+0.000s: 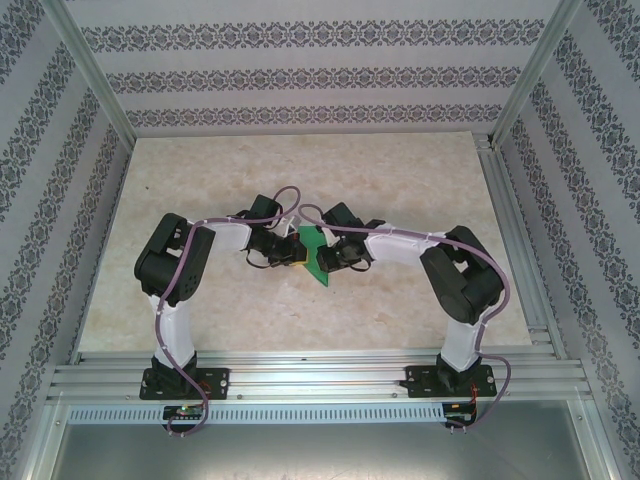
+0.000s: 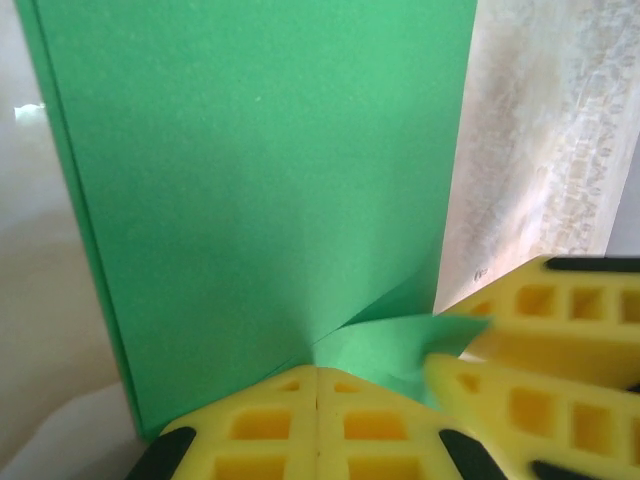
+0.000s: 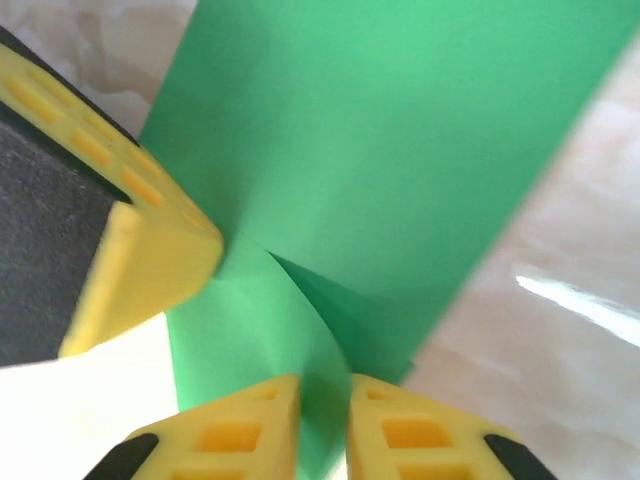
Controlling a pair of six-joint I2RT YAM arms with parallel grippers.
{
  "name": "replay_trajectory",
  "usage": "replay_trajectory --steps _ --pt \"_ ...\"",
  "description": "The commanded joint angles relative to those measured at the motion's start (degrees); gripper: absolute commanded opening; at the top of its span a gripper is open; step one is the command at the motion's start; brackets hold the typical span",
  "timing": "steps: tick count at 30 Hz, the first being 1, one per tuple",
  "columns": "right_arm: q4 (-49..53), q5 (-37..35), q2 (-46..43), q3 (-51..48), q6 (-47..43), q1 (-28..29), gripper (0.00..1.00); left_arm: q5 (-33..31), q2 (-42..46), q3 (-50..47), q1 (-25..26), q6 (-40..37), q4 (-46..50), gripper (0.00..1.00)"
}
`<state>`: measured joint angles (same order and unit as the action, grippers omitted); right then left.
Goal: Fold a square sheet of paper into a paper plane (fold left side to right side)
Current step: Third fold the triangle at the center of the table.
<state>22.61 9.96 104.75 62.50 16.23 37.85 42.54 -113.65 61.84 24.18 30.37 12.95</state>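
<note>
Walls (image 1: 300, 85): patterned panels on 3 sides, well clear of both claws. Aluminium rails (image 1: 320, 378) behind the claws carry the 2 arm bases.

Surface (image 1: 400, 180): pale, marbled and glossy, with a glare streak right of the right claw in its wrist view. My read is low friction, so paper will skate on it unless pinned.

Paper sheet (image 2: 260, 170): bright green, between the 2 claws and running away from both sets of tips. It shows as a long panel with a doubled edge at the far left of the left claw's view, so it looks layered rather than a flat square. Can't tell if it's lifted or lying on the surface.

Handling: featherweight, thin and floppy. It takes a crease permanently and tears if the 2 grips pull apart. There's a pucker between the grips, so it buckles when they crowd together. Hold it at the edge or corner only, with light pressure.

Left claw (image 2: 317, 372): fingers pressed together with no gap, and the paper's near edge nipped at the tips.

Right claw (image 3: 323, 385): slightly open, with green showing through the gap, so the paper isn't pinched. It sits just beside the left claw.
</note>
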Motion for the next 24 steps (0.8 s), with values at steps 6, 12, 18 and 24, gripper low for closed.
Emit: replay_trajectory --steps 6,12,18,24 --pt "2.23 2.38 -8.07 -1.53 2.41 1.07 0.15 -7.16 -3.07 -1.40 0.76 -2.72 5.07 0.04" --pt "-3.35 6.01 -3.14 -0.77 4.27 4.54 0.11 -7.55 -3.15 -1.29 0.80 -2.77 5.32 0.04" --pt "-3.91 6.79 1.99 1.84 3.89 6.30 0.11 -8.00 -3.14 -0.78 0.89 -2.86 5.74 0.04" --pt "-2.95 4.89 2.50 -0.02 3.04 5.80 0.11 -8.10 -3.07 -0.74 0.99 -2.95 5.91 0.03"
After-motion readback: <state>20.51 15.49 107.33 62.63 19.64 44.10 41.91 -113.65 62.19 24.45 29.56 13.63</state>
